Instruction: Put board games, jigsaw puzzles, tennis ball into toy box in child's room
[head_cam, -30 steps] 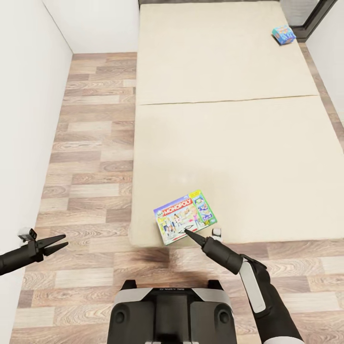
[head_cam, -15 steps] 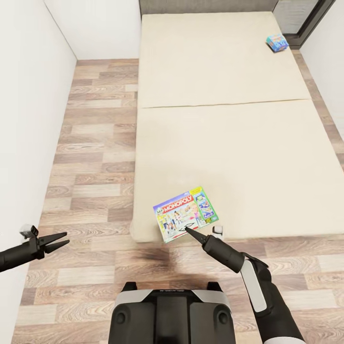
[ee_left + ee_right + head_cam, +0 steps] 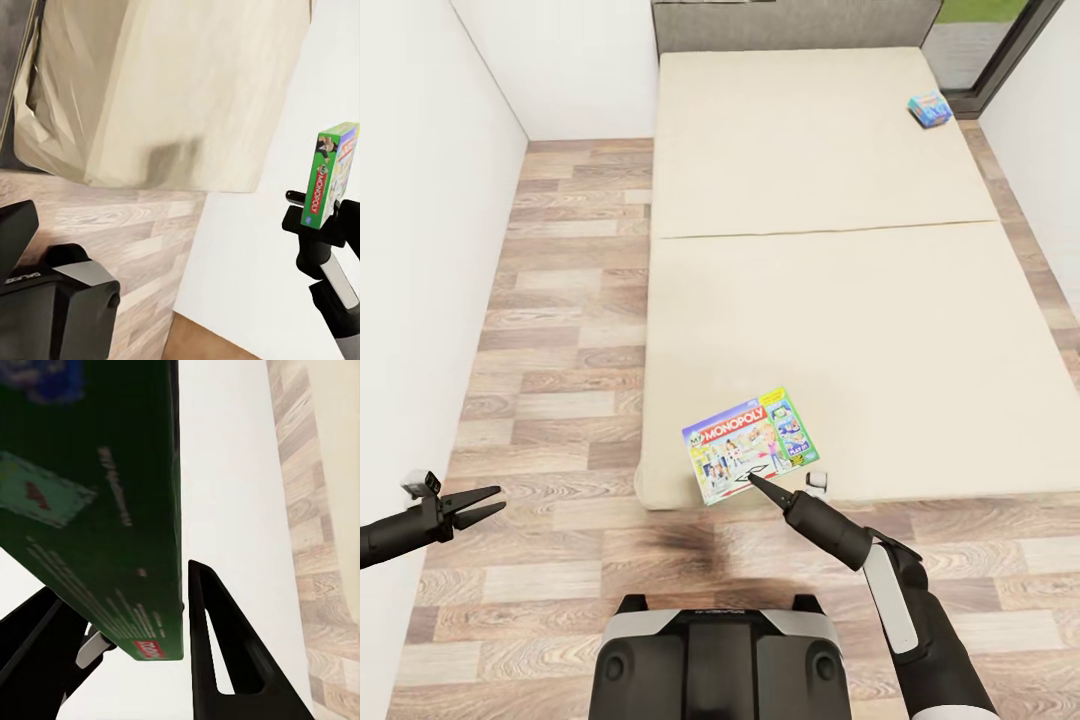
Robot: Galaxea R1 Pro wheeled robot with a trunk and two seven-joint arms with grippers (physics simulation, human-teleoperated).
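Note:
My right gripper (image 3: pixel 752 481) is shut on the near edge of a yellow-green Monopoly board game (image 3: pixel 750 444), held over the near edge of the bed (image 3: pixel 830 260). The left wrist view shows that board game (image 3: pixel 327 183) edge-on, off the mattress, with my right gripper (image 3: pixel 306 218) under it. In the right wrist view its dark green underside (image 3: pixel 90 495) sits between the two black fingers (image 3: pixel 217 645). A blue board game (image 3: pixel 928 108) lies at the bed's far right corner. My left gripper (image 3: pixel 482 505) hangs open over the floor at the far left.
A white wall (image 3: pixel 420 250) runs close along the left side, with a strip of wood-plank floor (image 3: pixel 560 330) between it and the bed. A dark-framed glass door (image 3: pixel 1000 50) stands at the far right. My base (image 3: pixel 720 655) is just short of the bed's foot.
The whole view has shifted as the camera drew back, and more of the bed's head end shows. The Monopoly box stays in my right gripper. My left gripper has kept its pose.

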